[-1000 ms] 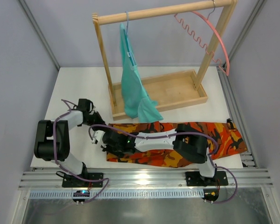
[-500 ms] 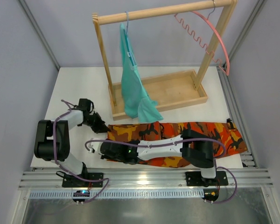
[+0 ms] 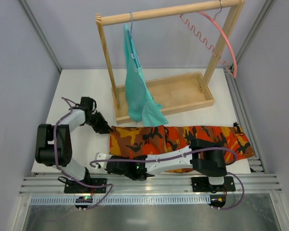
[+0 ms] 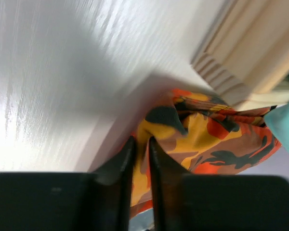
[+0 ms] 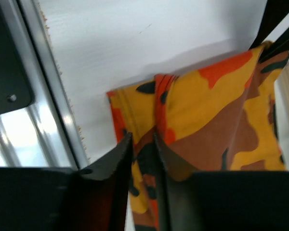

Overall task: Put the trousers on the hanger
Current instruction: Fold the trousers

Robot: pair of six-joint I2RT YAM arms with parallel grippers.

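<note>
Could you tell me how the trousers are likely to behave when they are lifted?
Probably floppy: the trousers bunch into folds at the left tool. Likely light, being thin flat cloth. Long, so unheld parts would probably sag and drag.

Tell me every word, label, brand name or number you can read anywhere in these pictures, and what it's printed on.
None: no readable text in any view.
trousers: camouflage pattern only, no lettering.
hanger, teal garment, wooden rack: plain, no print visible.
left arm, right arm: any marking is too small to make out.
</note>
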